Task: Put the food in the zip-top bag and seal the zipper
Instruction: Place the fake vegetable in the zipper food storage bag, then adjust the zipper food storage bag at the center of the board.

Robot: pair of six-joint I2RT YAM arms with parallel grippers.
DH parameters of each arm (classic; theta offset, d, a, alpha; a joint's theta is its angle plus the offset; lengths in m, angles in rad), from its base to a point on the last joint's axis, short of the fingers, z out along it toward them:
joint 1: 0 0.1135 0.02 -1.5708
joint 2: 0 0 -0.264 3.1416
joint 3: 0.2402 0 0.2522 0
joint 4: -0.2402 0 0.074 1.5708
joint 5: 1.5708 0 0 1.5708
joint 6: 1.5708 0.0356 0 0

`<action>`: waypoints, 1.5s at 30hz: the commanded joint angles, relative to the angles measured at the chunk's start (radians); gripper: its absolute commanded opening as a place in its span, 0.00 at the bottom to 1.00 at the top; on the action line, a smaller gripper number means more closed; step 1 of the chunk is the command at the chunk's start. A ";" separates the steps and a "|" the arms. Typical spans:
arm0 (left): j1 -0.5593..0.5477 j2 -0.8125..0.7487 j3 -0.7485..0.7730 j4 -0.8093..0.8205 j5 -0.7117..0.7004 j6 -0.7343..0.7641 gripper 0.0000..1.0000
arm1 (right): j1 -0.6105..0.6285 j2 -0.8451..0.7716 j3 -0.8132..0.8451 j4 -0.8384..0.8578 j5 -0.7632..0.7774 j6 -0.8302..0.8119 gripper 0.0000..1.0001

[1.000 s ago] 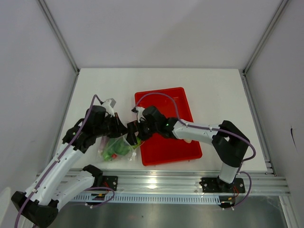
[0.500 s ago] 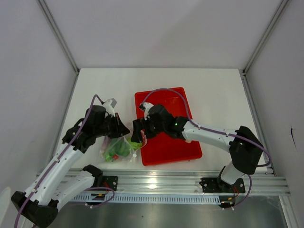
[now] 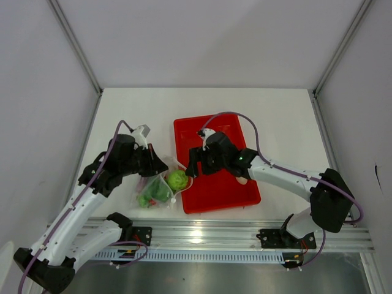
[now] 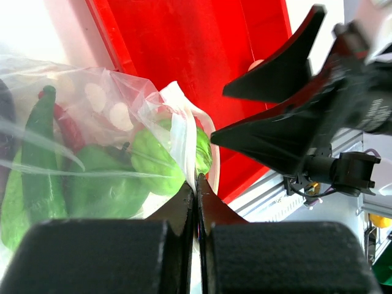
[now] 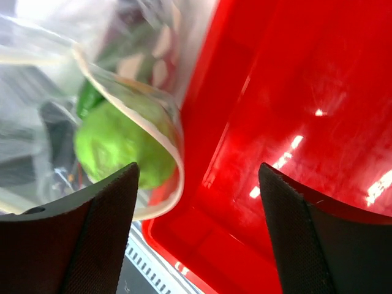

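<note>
Left gripper (image 4: 196, 185) is clamped on the bag (image 3: 152, 192) rim. Right gripper (image 5: 197, 171) is spread wide, holding nothing, over the tray (image 3: 223, 187) edge just beside the bag mouth. Bag lies left of tray, mouth gaping, food (image 3: 177, 179) inside.

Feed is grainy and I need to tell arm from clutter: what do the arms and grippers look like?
The left arm and right arm have white shells and black joints, each trailed by a purple cable. A green light shows near the right wrist. The fingers are black, tapered wedges.
</note>
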 commanded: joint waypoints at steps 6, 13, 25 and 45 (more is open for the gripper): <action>-0.004 -0.019 0.046 0.015 0.026 -0.019 0.01 | -0.013 -0.001 -0.057 0.059 -0.034 0.034 0.60; -0.004 -0.021 0.040 0.015 0.031 -0.022 0.01 | 0.010 0.023 -0.074 0.129 -0.120 0.044 0.59; -0.005 -0.039 0.043 0.003 0.028 -0.021 0.01 | 0.036 0.145 -0.066 0.222 -0.174 0.080 0.04; -0.004 -0.081 0.072 -0.066 -0.147 -0.016 0.01 | 0.064 0.193 0.543 -0.335 -0.071 -0.075 0.00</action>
